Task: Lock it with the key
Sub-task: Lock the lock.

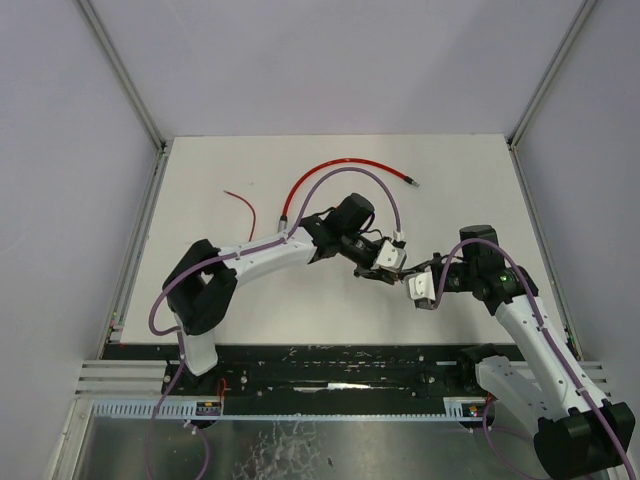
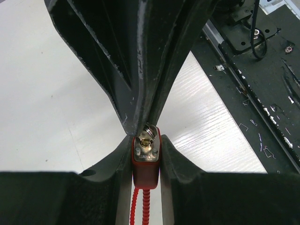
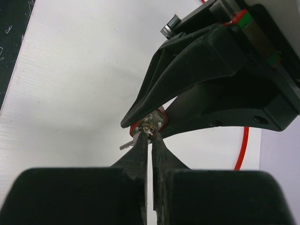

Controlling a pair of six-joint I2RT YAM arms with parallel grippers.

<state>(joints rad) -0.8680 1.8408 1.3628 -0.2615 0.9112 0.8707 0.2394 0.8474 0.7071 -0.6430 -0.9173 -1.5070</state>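
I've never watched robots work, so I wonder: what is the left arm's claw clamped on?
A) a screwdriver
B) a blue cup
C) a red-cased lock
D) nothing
C: in the left wrist view, the left gripper presses its two fingers on either side of a small red-cased lock.

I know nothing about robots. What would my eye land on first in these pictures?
Two arms meet tip to tip over the middle of the white table. The left claw grips a small red lock, and the right claw is pinched shut on the key at the lock's metal face. Behind them, a bright red cable loops across the far half of the table.
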